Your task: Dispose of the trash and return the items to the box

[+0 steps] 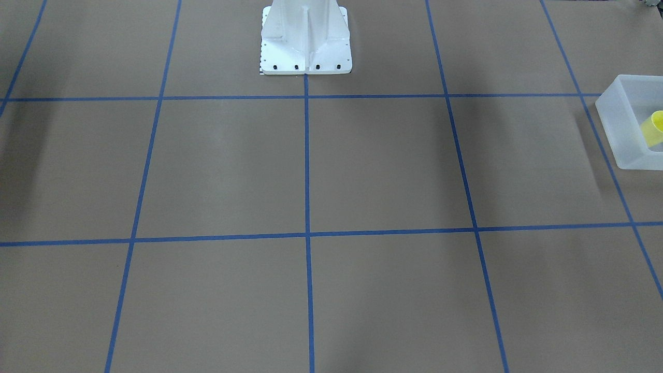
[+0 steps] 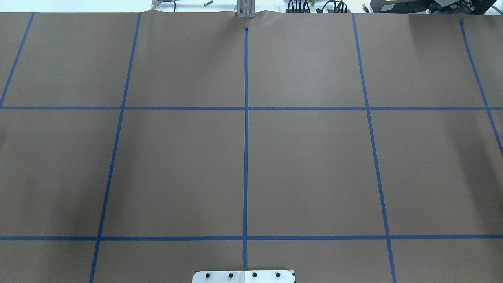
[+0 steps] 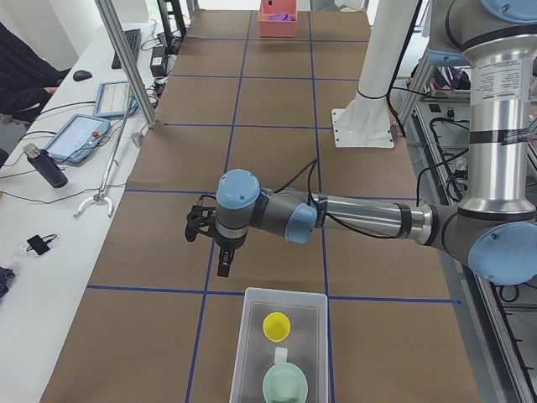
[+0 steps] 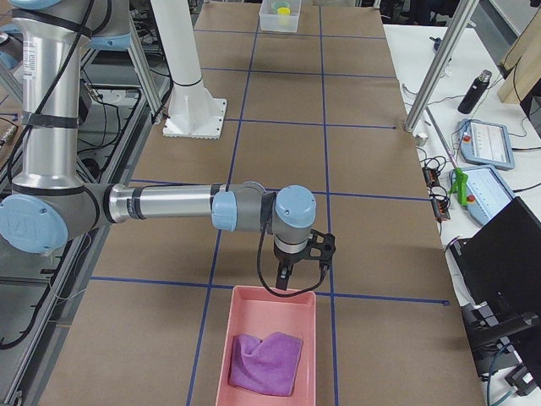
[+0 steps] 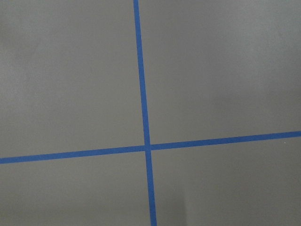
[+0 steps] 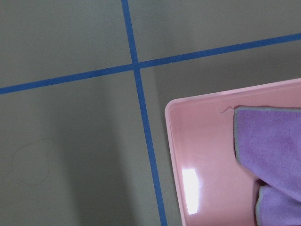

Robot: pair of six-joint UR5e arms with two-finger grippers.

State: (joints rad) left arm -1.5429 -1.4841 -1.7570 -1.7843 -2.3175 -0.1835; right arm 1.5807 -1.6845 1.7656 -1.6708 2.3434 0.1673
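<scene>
The frosted white box stands at the table's left end. The yellow cup and the mint-green bowl sit inside it, side by side. The front-facing view shows the box at its right edge with the cup inside. My left gripper hangs above the table just beyond the box, apart from it. My right gripper hangs over the near rim of a pink tray. Both grippers show only in the side views, so I cannot tell whether they are open or shut.
The pink tray holds a purple cloth at the table's right end. The white robot base stands at the table's middle back. Blue tape lines grid the brown table. Tablets, a bottle and cables lie on the operators' side bench.
</scene>
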